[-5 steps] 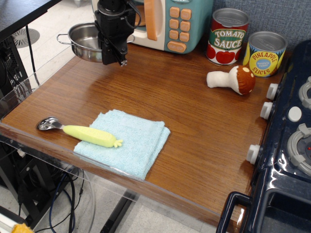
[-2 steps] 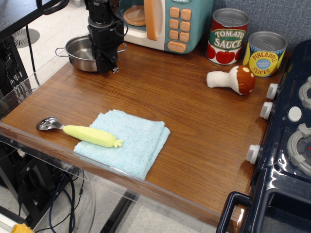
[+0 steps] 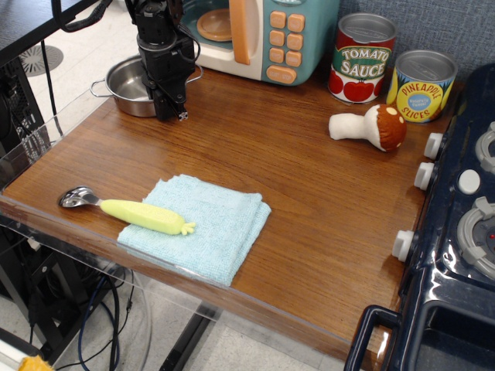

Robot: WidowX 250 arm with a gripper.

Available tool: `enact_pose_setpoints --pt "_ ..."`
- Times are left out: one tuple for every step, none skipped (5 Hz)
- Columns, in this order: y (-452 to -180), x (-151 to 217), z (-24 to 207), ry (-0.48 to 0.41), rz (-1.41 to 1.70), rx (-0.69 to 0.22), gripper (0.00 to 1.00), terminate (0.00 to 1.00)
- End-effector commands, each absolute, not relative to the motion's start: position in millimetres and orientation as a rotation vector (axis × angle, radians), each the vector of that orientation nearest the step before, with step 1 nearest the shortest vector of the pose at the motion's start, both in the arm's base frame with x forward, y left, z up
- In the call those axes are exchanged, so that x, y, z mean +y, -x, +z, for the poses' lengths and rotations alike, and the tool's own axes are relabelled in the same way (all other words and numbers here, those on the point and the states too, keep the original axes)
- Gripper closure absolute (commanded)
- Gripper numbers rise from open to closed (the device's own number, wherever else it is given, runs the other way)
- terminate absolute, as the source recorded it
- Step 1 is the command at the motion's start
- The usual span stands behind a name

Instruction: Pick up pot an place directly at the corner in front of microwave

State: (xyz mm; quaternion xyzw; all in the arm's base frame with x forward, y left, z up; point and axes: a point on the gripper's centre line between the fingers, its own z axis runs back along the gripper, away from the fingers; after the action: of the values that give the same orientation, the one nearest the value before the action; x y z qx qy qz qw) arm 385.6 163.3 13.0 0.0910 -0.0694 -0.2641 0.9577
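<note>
The shiny steel pot [image 3: 126, 79] is at the far left corner [image 3: 104, 117] of the brown wood tabletop, low at the surface, in front and to the left of the teal and cream microwave [image 3: 272, 37]. My gripper [image 3: 170, 107] reaches down from above and is opening at the pot's right rim. Its black fingers hide that side of the pot but not the right loop handle. The left loop handle shows. The microwave door is shut, with the orange turntable plate visible inside.
A tomato sauce can [image 3: 363, 58] and a pineapple slices can [image 3: 421, 85] stand at the back right, with a toy mushroom [image 3: 371, 126] in front of them. A blue towel [image 3: 205, 224] and a yellow-handled spoon [image 3: 131, 212] lie near the front edge. A toy stove [image 3: 464, 232] is on the right.
My gripper has carried the pot down onto the table's far left corner. Nothing else has moved.
</note>
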Motion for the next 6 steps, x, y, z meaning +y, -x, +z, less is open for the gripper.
enact_pose_setpoints --pt "-377.4 153.4 42.6 -0.214 -0.542 -0.18 0.0 0.0" --pt "-377.8 152.6 56.2 -0.227 -0.557 -0.191 0.0 0.0" --pt "-379.1 147.6 71.9 -0.24 -0.559 -0.21 0.0 0.0" --pt "-370.7 142.6 100.2 -0.28 -0.55 -0.261 0.0 0.0" --pt "-370.7 142.6 100.2 -0.28 -0.55 -0.261 0.0 0.0" --pt "-370.7 142.6 100.2 -0.28 -0.55 -0.261 0.0 0.0"
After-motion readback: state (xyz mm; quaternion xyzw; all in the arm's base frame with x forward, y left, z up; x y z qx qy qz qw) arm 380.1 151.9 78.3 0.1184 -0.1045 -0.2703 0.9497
